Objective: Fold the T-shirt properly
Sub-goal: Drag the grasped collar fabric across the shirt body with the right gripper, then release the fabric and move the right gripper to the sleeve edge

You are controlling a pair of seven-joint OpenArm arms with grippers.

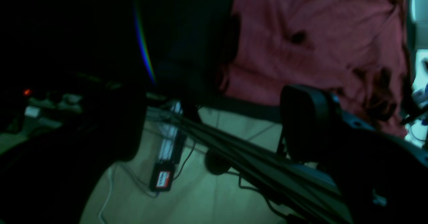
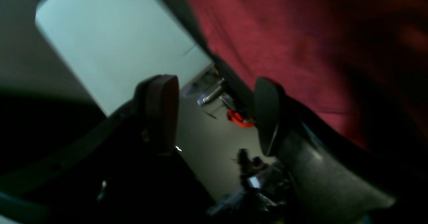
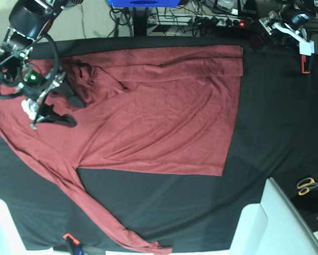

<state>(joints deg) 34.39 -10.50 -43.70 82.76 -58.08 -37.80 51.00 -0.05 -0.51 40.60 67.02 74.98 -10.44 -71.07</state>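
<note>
The maroon T-shirt (image 3: 159, 122) lies spread flat on the black table cloth (image 3: 270, 122). One long sleeve is folded across its top edge, and the other sleeve (image 3: 95, 207) trails toward the front edge. At the shirt's left end, my right gripper (image 3: 69, 110) hovers over the cloth. In the right wrist view the right gripper (image 2: 214, 117) is open, with nothing between its fingers (image 2: 162, 113) and shirt fabric (image 2: 267, 33) beside it. My left arm (image 3: 286, 26) is at the far right corner, off the shirt. My left gripper (image 1: 214, 123) is open and empty, with the T-shirt (image 1: 317, 40) beyond it.
Orange-handled scissors (image 3: 308, 185) lie at the right edge. A white panel (image 3: 276, 223) stands at the front right. There is a red clamp (image 3: 306, 66) at the back right and a power strip (image 3: 223, 21) behind the table. Cables run over the floor (image 1: 200, 190).
</note>
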